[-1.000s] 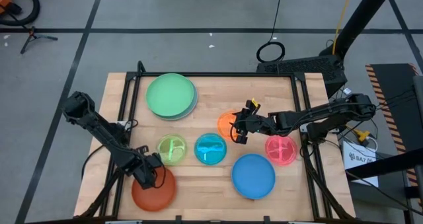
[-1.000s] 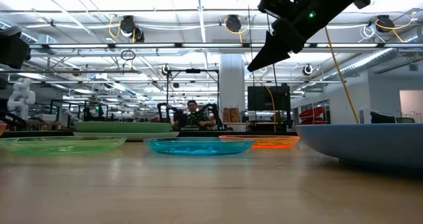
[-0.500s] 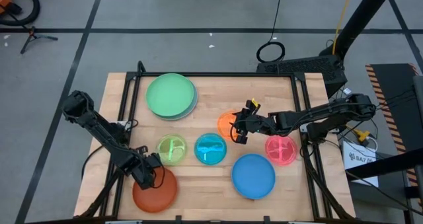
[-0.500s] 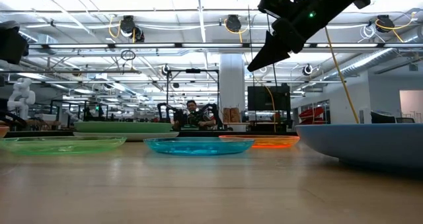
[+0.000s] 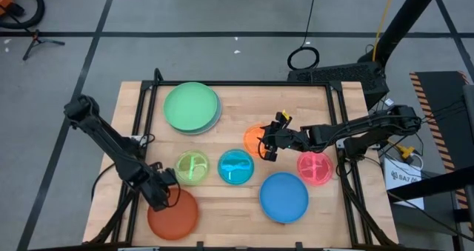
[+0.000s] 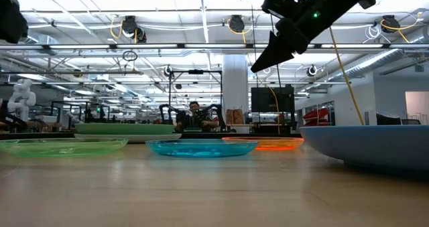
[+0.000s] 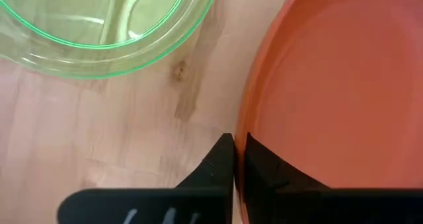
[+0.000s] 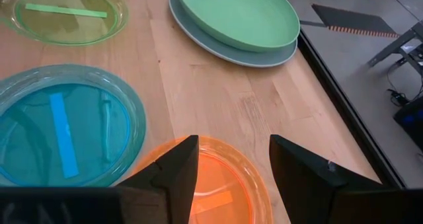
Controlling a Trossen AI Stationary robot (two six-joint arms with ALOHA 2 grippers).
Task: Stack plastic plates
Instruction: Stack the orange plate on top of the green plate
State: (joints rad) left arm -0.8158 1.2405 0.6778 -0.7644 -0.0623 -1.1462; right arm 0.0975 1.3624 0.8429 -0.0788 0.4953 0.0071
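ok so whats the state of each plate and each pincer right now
green plate: stacked on the light blue plate
red-orange plate: just off the table, rim pinched by the left pincer
blue plate: flat, alone
lime plate: flat, alone
cyan plate: flat, alone
pink plate: flat, alone
orange plate: flat, under the right pincer
right pincer: open, raised

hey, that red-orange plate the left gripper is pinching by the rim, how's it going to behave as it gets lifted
The red-orange plate looks like thin rigid plastic, so probably light and stiff, not floppy. The left gripper pinches only its rim, so the plate may droop or swing from that edge. Its surface looks smooth, so it could slip. It is flat and shallow, unlikely to roll.
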